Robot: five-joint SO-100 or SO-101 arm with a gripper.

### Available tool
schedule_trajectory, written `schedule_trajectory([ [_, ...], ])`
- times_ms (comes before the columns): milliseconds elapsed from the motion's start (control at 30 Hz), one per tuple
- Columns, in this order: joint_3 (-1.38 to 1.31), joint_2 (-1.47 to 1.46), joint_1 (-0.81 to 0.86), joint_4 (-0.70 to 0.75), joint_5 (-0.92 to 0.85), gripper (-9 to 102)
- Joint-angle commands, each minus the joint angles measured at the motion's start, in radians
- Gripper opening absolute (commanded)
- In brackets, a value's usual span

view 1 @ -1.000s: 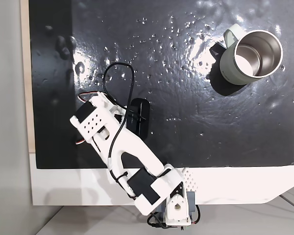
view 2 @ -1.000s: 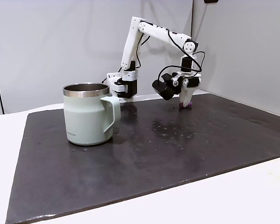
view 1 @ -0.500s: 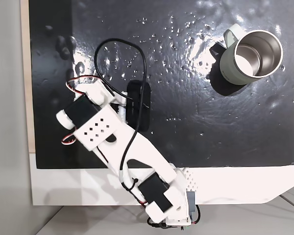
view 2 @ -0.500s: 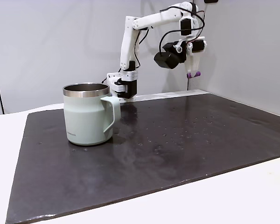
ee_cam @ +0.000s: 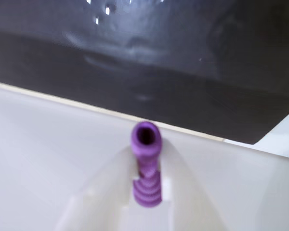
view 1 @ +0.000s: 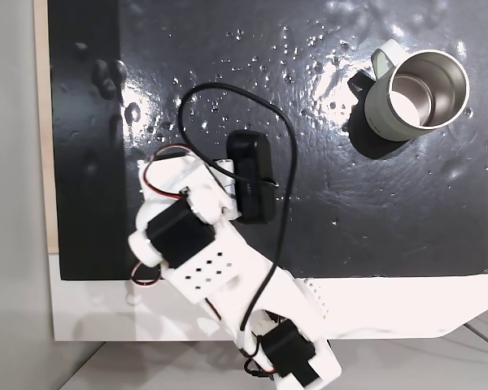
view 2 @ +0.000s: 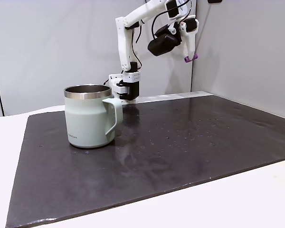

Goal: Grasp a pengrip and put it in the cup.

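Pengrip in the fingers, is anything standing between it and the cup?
Nothing visible. The pengrip hangs high in the gripper, and bare dark mat lies between it and the open cup.

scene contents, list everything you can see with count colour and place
mug: 1, pale grey-green with steel inside, upright on the mat, left in the side fixed view
pengrip: 1, purple, held in the claw, high above the mat
mat: 1, black, shiny, covering the table
table: 1, white, under the mat
wall: grey, behind the table
arm: 1, white with black motors and cable, base at the table edge
claw: 1, white, shut on the pengrip, raised
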Motion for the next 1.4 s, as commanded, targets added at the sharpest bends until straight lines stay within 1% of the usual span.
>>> schedule_trajectory([
  [0, 0.063, 0.144, 0.104, 0.011, -0.064, 0],
  [300, 0.163, 0.301, 0.471, 0.014, -0.325, 0],
  [467, 0.149, 0.296, 0.667, 0.014, -0.465, 0],
  [600, 0.092, 0.227, 0.813, 0.012, -0.555, 0],
  [767, -0.055, 0.08, 0.957, 0.009, -0.63, 0],
  [933, -0.247, -0.087, 1.052, 0.008, -0.695, 0],
  [1133, -0.497, -0.302, 1.132, 0.008, -0.741, 0],
  [1367, -0.818, -0.546, 1.18, 0.008, -0.77, 0],
])
